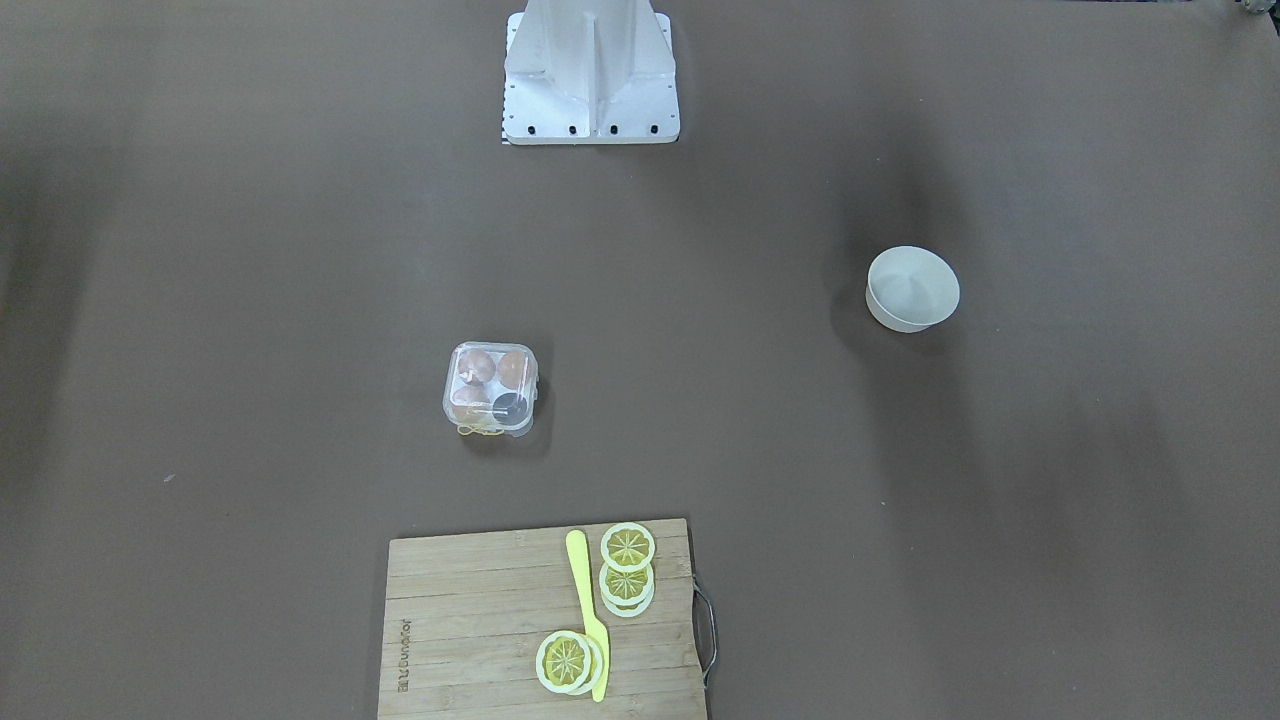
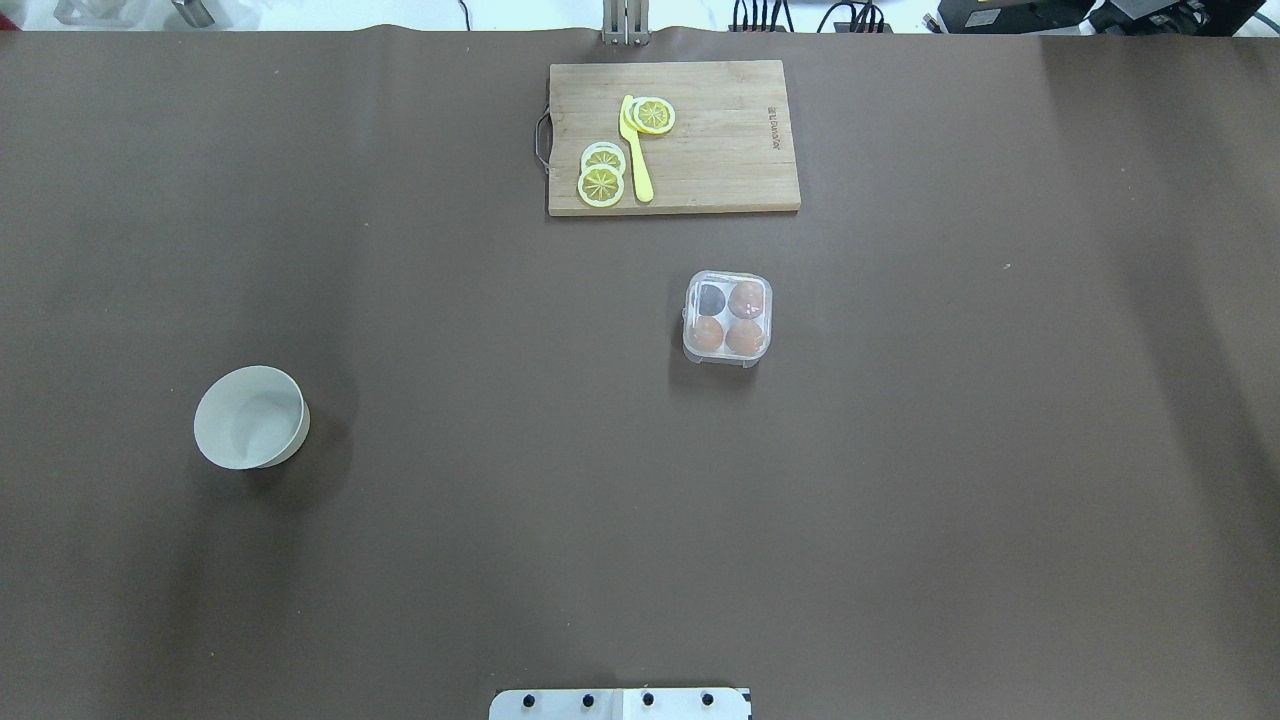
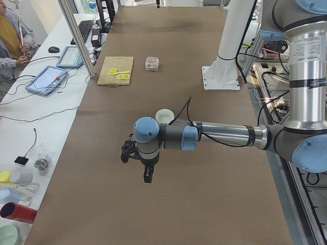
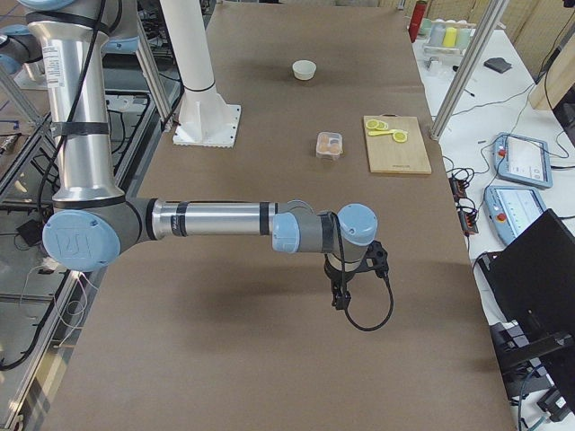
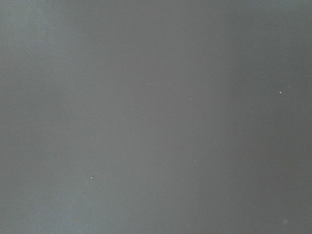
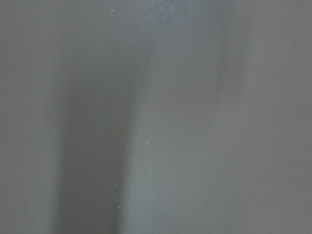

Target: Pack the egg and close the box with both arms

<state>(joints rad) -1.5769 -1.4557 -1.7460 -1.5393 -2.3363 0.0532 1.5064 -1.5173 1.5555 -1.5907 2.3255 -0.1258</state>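
The clear box [image 2: 727, 318] sits right of the table's middle, its transparent lid down over the cups; it also shows in the front view [image 1: 490, 390]. Three light-brown eggs fill three cups, one egg [image 2: 746, 299] at the far right; the far-left cup [image 2: 711, 297] looks dark and empty. No loose egg shows. The left gripper [image 3: 146, 174] hangs over bare table far from the box, seen only in the left side view; I cannot tell if it is open. The right gripper [image 4: 340, 296] shows in the right side view and at the top edge of the left side view. Both wrist views show only brown table.
A round white bowl [image 2: 250, 416], with nothing inside, stands at the left. A wooden cutting board [image 2: 720, 140] with lemon slices [image 2: 600, 185] and a yellow knife [image 2: 636, 150] lies beyond the box. The white stand [image 1: 590, 70] is at the robot's edge.
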